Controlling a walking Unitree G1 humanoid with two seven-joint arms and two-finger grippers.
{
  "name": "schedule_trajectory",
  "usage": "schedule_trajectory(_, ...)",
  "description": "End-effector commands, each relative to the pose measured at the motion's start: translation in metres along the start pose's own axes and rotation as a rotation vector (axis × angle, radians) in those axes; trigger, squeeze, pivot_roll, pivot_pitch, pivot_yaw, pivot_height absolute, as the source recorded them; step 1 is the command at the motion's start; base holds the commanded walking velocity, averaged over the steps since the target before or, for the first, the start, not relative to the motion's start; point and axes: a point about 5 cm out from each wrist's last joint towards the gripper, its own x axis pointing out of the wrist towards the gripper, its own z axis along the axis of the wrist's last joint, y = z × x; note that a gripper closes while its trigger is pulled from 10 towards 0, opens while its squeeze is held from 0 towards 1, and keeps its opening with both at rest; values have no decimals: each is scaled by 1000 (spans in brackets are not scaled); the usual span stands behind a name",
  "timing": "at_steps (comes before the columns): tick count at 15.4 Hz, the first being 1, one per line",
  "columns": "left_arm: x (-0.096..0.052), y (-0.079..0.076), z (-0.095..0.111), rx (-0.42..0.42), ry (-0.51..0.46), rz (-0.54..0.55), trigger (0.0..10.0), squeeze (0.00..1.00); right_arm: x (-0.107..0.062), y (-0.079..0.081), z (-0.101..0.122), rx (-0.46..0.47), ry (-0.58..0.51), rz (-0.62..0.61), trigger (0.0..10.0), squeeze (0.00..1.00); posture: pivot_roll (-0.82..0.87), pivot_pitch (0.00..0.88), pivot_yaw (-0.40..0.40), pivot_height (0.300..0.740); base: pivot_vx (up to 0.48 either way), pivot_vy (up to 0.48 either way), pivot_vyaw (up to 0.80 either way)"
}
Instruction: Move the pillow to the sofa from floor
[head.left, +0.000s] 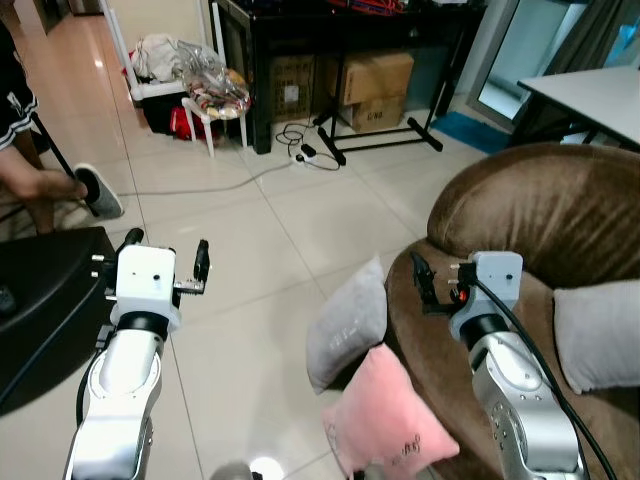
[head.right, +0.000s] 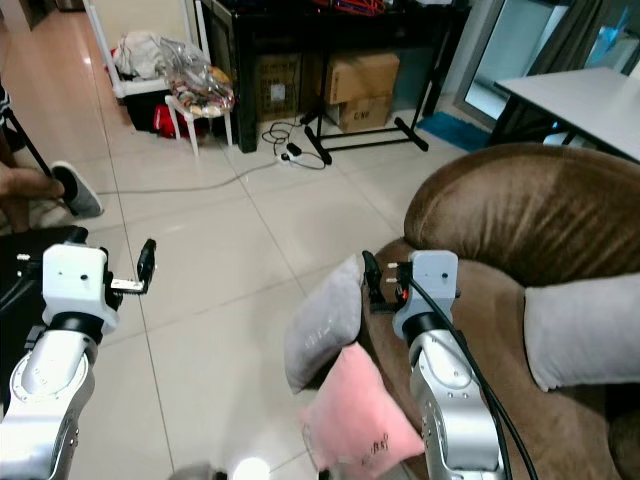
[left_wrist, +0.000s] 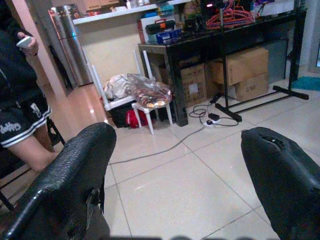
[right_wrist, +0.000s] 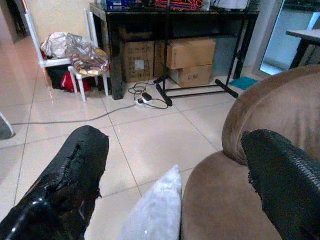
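A grey pillow (head.left: 348, 325) stands on the tiled floor, leaning against the front of the brown sofa (head.left: 540, 210). In front of it a pink pillow (head.left: 385, 415) leans on the sofa's edge too. A second grey pillow (head.left: 600, 335) lies on the sofa seat. My right gripper (head.left: 425, 280) hovers open over the sofa's front edge, just right of and above the floor's grey pillow (right_wrist: 157, 210), holding nothing. My left gripper (head.left: 167, 252) is raised over bare floor well to the left, open and empty.
A person's leg and slippered foot (head.left: 95, 190) are at the far left, above a black object (head.left: 40, 290). A cable (head.left: 200, 185) runs across the tiles. Behind stand a white stool with bags (head.left: 215, 95), a black table over cardboard boxes (head.left: 375, 85) and a white table (head.left: 590, 90).
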Motion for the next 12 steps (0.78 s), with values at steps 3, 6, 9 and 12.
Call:
schedule_trajectory(3,0,-3,-3,-6,5,-9,10000,0,0,-3,-1,-4,5,-6,10000,0,-28,0,-66,615,0,0,0)
schedule_trajectory(6,-2,-1,-5,-19,6,0,10000,0,0,-2,-2,-7,11,2,10000,0,-28,0,-68,600,0,0,0)
schedule_trajectory(9,-2,-2,-6,-28,12,5,10000,0,1,0,-2,-7,13,29,10000,0,-32,0,-72,600,0,0,0)
schedule_trajectory(12,-3,-3,-5,-36,2,-5,10000,0,1,-2,-3,-18,15,22,10000,0,-33,0,-72,600,0,0,0)
